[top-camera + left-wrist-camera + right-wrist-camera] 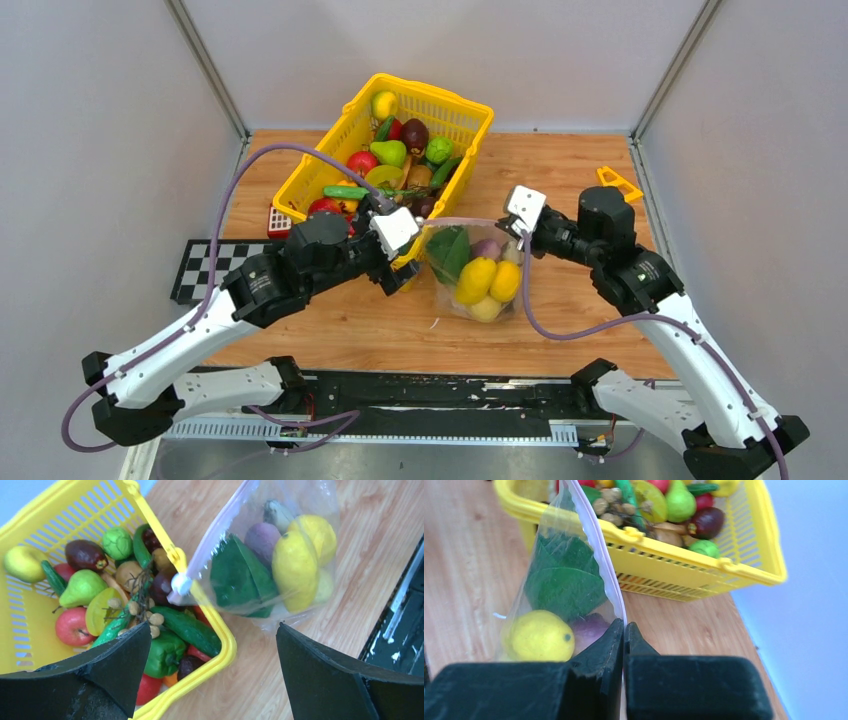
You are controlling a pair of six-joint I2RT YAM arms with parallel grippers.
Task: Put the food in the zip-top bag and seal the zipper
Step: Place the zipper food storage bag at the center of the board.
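Top external: your zip-top bag [447,300], holding food [477,278], sits just beside the basket [460,108]. Left wrist: the left gripper [212,627] hangs released near the zipper [215,535]. Right wrist: the right gripper [624,630] pinches the zipper; the film looks soft and slippery, so grip that stiffer strip.

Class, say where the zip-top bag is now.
Top view, centre: the zip-top bag is by the yellow basket near corner, its zipper end pinched in the right fingers.
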